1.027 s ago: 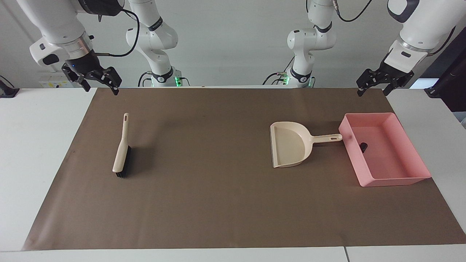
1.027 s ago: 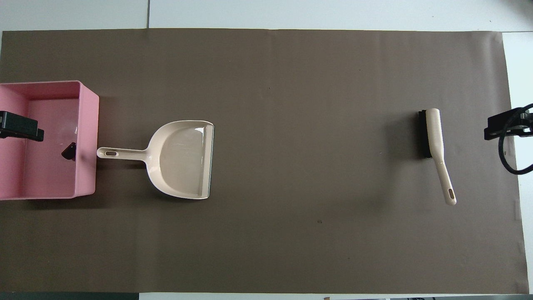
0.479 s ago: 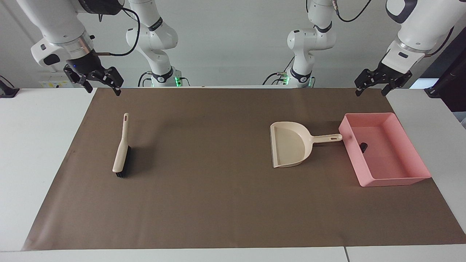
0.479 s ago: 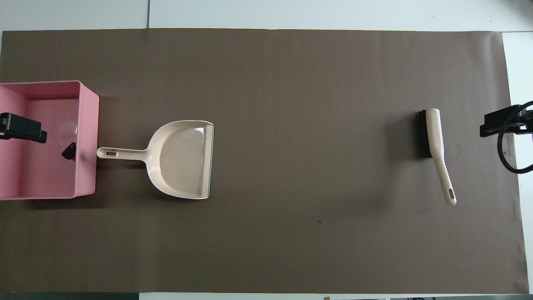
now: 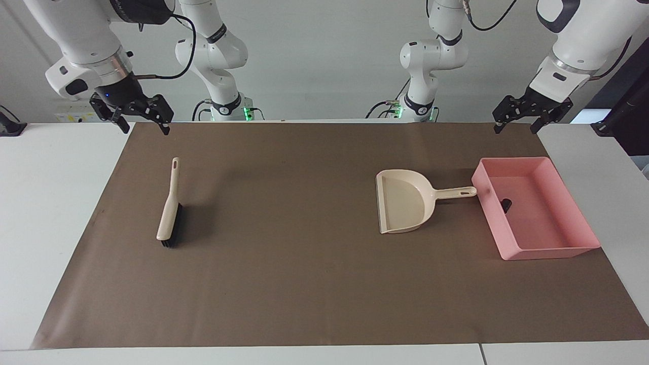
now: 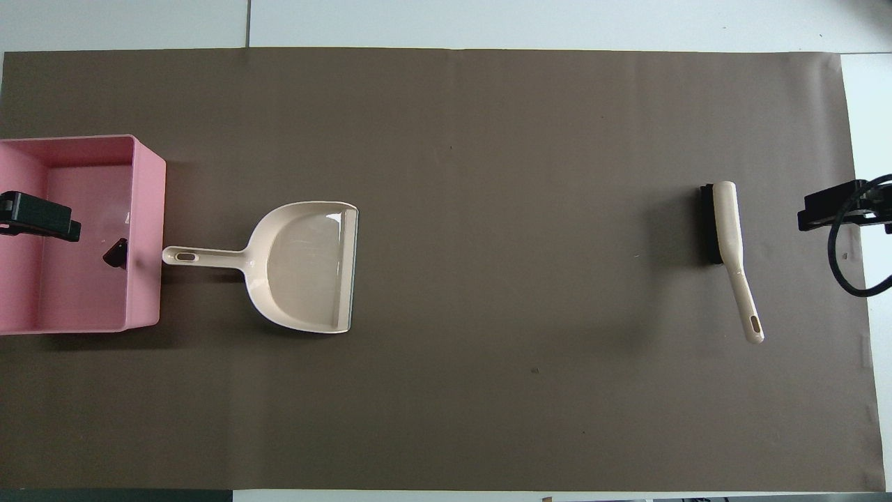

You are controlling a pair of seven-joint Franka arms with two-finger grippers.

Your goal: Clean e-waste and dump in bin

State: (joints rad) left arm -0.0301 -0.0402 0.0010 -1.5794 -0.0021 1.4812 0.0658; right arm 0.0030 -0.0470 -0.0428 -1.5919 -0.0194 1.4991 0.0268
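**Bin holds one dark piece; both grippers up and empty**

We take the dustpan (image 5: 404, 202) as our landmark. It lies flat on the brown mat (image 5: 304, 284), its handle pointing toward the left arm's end of the table, and we see nothing in its scoop.

The bin (image 5: 568, 250) stands just beside the tip of that handle; whether the two touch, we cannot tell. Inside the bin, against the wall nearest the dustpan, we find one small dark piece of e-waste (image 5: 506, 205). In the overhead view it shows as a dark wedge (image 6: 117, 253), its shape hard to read. A faint pale fleck shows on that same wall higher up in the overhead view; we cannot say what it is. The bin's outer end is cut off by the edge of the overhead view.

The brush (image 5: 169, 209) lies well apart from the dustpan, toward the right arm's end, bristles on the mat.

The left gripper (image 5: 515, 121) hangs raised above the bin, its fingers spread apart and holding nothing. In the overhead view only part of it shows (image 6: 38, 216), covering part of the bin. The right gripper (image 5: 143, 121) hangs over the mat's end by the brush, likewise spread and empty; the overhead view cuts it off.
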